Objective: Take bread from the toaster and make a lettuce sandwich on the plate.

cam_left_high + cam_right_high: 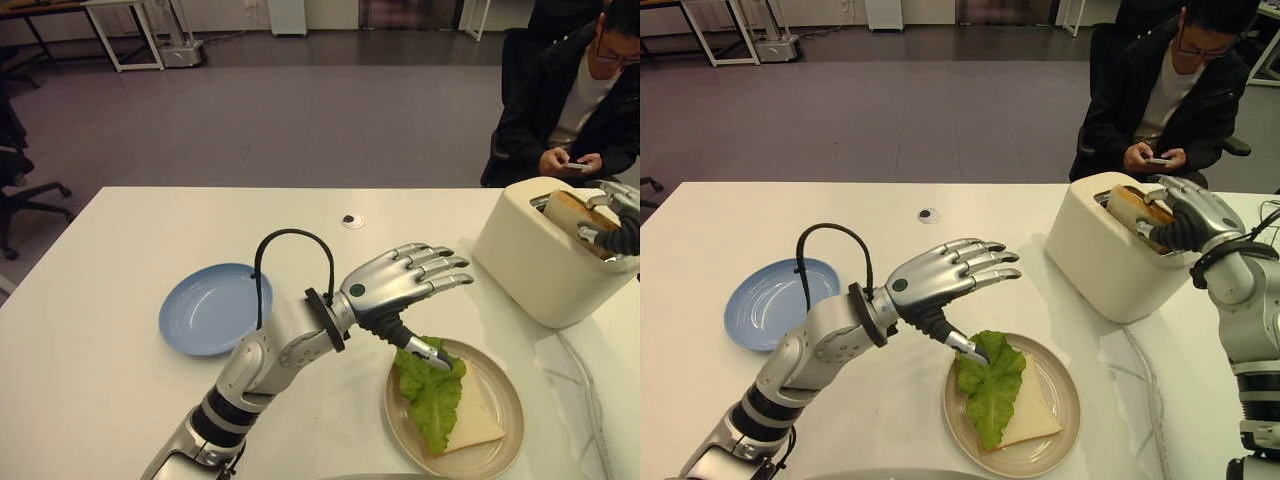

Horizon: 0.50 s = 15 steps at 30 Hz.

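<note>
A cream toaster (1102, 255) stands at the right of the table with a slice of bread (1132, 205) sticking out of its slot. My right hand (1185, 220) is curled around that slice at the toaster's top. On the beige plate (1058, 378) near the front lies a white bread slice (1032, 412) with a green lettuce leaf (990, 385) on it. My left hand (945, 275) hovers just above and left of the plate, fingers stretched flat, thumb in the air above the lettuce, holding nothing.
An empty blue plate (212, 308) sits on the left side of the white table (100, 300). A small round black-and-white fitting (352, 220) lies near the far edge. A white cable (1140, 385) runs from the toaster toward the front right.
</note>
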Tool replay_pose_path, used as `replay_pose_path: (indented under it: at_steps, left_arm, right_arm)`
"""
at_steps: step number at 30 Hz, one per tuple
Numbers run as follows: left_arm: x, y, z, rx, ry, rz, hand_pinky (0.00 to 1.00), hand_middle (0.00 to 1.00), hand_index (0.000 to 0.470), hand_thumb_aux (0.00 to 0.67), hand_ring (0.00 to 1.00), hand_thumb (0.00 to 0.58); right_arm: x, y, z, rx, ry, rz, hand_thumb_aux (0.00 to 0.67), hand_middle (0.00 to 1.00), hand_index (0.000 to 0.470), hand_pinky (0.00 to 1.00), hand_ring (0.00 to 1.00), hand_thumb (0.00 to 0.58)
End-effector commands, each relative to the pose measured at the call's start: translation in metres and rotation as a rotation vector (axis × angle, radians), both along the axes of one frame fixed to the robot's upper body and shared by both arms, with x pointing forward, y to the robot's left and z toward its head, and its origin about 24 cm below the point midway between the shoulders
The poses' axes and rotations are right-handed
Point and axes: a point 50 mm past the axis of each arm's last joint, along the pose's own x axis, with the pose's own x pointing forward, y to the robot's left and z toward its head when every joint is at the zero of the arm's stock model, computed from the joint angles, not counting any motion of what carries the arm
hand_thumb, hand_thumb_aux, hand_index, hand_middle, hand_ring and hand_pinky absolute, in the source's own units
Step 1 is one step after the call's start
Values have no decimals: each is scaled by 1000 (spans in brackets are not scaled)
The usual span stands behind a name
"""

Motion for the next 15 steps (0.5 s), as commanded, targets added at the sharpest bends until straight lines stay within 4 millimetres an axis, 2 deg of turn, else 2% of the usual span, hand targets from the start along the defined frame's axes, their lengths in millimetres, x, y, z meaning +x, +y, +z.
replay_pose_path:
  at_steps: [1,3,5,8,10,11,13,15]
  left_arm:
    - [7,8,1,-10,2,42,0,0,0,0,0,0]
    - [8,10,2,-16,0,52,0,0,0,0,0,0]
    - [9,13,3,-25,-4,63,0,0,0,0,0,0]
    - [11,19,5,-48,1,84,0,0,0,0,0,0]
    - [13,26,9,-74,-6,110,0,0,0,0,0,0]
    - [13,30,12,-89,-17,122,0,0,0,0,0,0]
    - [12,36,18,-117,-41,133,0,0,0,0,0,0]
    - [9,40,25,-151,-70,118,0,0,0,0,0,0]
  right_arm:
    - [-9,-1,60,66,-393,16,670,0,470,0,0,580]
    - [-20,6,82,103,-571,77,670,0,470,0,0,580]
    - [-27,14,92,170,-654,150,670,0,470,0,0,580]
    - [-25,23,87,359,-574,271,670,0,470,0,0,580]
    - [-19,35,74,545,-378,406,670,0,470,0,0,580]
    - [-18,42,62,619,-220,480,670,0,470,0,0,580]
    - [-23,59,36,671,124,611,670,0,470,0,0,580]
    - [-31,66,11,666,431,686,670,0,470,0,0,580]
